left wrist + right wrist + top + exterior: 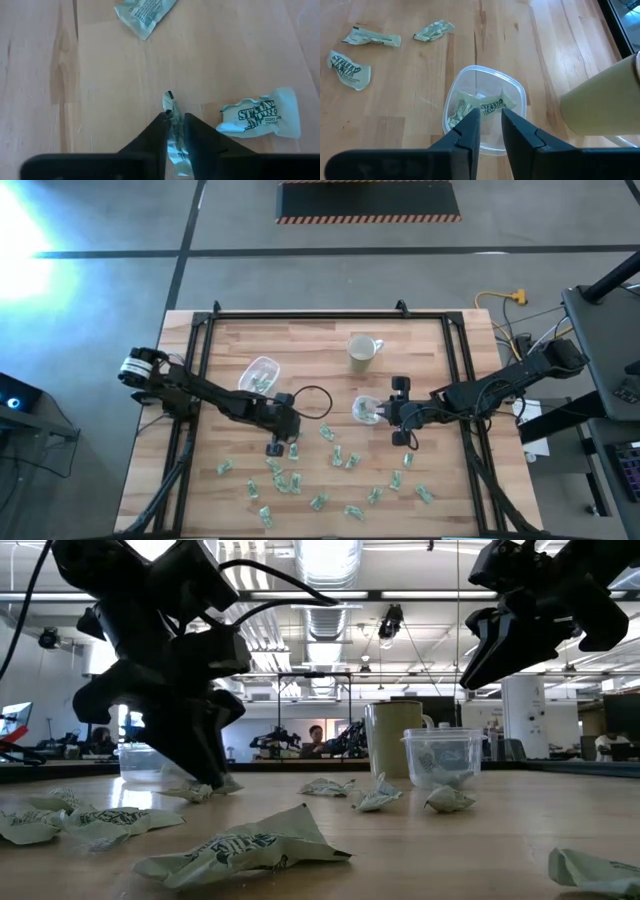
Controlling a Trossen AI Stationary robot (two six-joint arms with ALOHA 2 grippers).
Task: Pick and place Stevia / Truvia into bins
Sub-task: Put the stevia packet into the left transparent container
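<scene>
on the wooden table (430,350), toward its left half, the left gripper (174,122) is down at the surface with its fingers pinched onto a single crumpled stevia packet (172,112), which stands up between the tips. so the step in hand on this side looks like a pick just made. the wider clear bin (259,374) sits near, up and to the left of that gripper in the high view, with a few packets already in it. the next move would call for a lift clear of the table, then a short carry over that bin's rim before letting go; the grip is on a thin edge, so the packet could slip.

many loose packets (300,480) lie scattered across the near half of the table.

further right, past the pale mug (362,353), the right gripper (490,117) hangs above the smaller squarish bin (517,95), fingers narrow with nothing seen between them; packets lie inside. it seems due to fetch another.
</scene>
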